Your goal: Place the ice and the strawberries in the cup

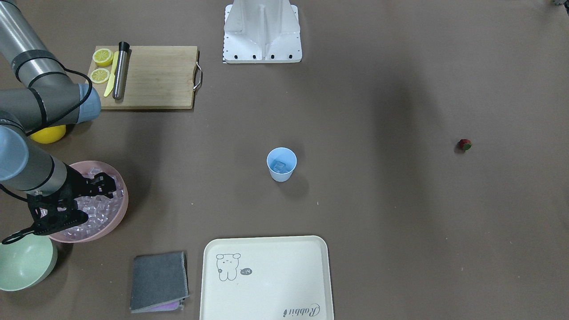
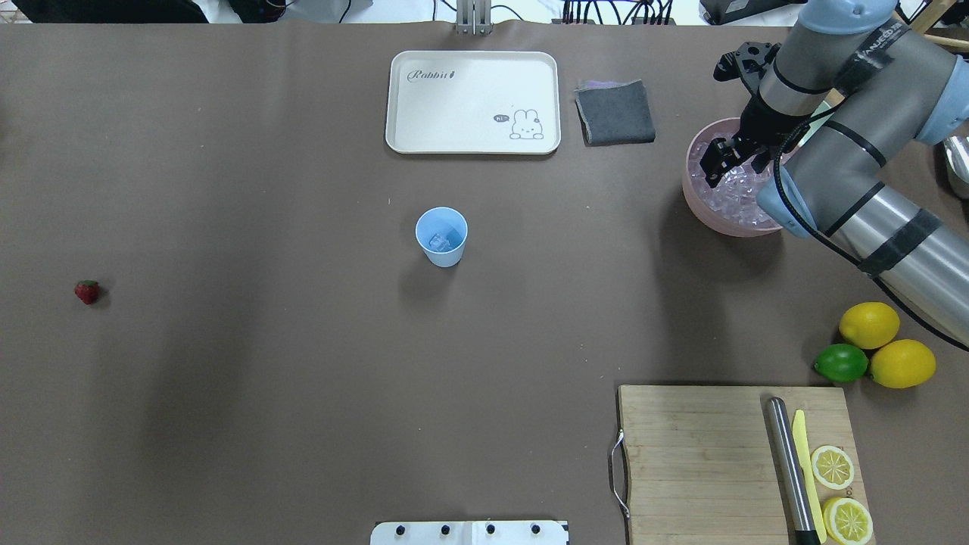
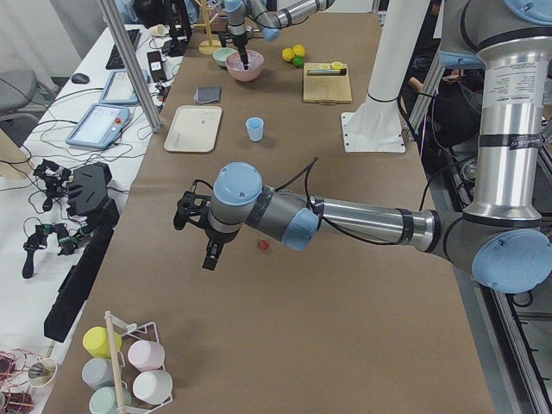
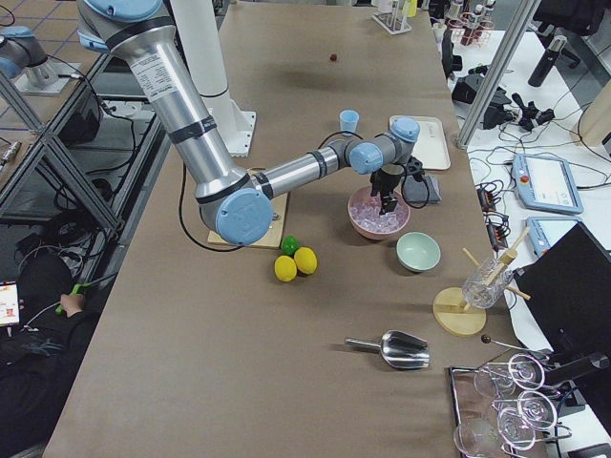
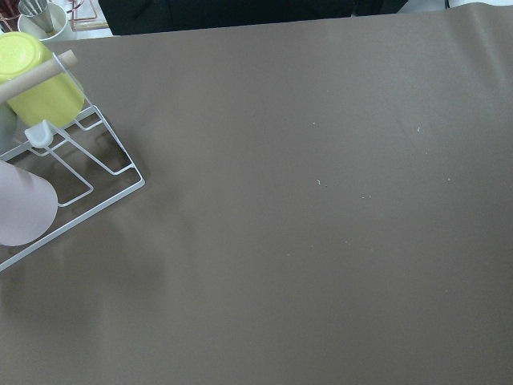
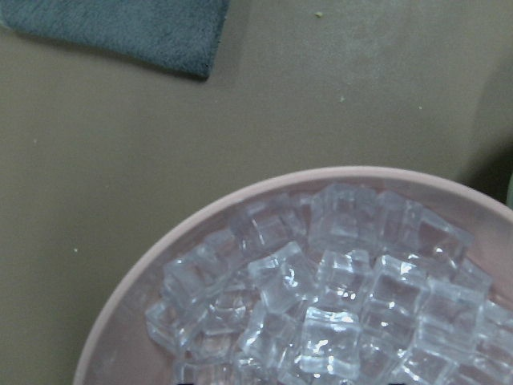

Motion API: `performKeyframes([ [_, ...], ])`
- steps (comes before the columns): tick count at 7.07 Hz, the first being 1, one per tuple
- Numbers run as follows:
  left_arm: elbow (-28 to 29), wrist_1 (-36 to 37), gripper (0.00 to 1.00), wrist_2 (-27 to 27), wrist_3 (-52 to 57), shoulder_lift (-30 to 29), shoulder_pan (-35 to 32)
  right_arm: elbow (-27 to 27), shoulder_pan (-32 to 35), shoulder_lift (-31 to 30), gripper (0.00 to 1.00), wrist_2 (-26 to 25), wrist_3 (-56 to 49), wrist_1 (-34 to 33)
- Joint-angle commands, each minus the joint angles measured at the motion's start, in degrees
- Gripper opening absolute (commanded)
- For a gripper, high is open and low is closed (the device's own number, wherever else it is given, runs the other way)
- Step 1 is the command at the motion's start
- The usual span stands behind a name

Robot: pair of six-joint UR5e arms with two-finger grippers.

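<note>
Light-blue tapered plastic cup [image 1: 281, 165]: plain sides. Clear glassy ice cubes [image 6: 333, 341]: faint white sheen. Pink round bowl [image 2: 696, 200]: even tone. Tiny red strawberry [image 2: 87, 291]: green leafy top. Cream rectangular plastic tray [image 1: 266, 289]: dark rabbit line-drawing. Grey folded cloth [image 1: 159, 280]: purple edge beneath. Brown table covering [image 1: 400, 222]: plain.
</note>
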Motion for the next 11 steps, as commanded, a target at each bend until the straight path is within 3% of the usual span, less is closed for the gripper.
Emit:
performKeyframes([
  [1, -0.31, 0.0, 0.98, -0.03, 0.0, 0.24, 0.0, -0.16, 0.21, 0.19, 0.83, -1.51, -0.32, 0.02],
  [8, -0.39, -0.09, 0.98, -0.81, 0.0, 0.67, 0.0, -0.95, -1.2, 0.02, 0.77, -4.15, -1.46, 0.02],
  [10, -0.66, -0.09, 0.98, -0.91, 0.0, 0.77, 0.0, -0.95, -1.02, 0.02, 0.65, -4.24, -1.46, 0.11],
  [11, -0.66, 0.0, 0.98, -0.91, 0.0, 0.68, 0.0, -0.95, -1.02, 0.02, 0.52, -4.24, -1.46, 0.11],
])
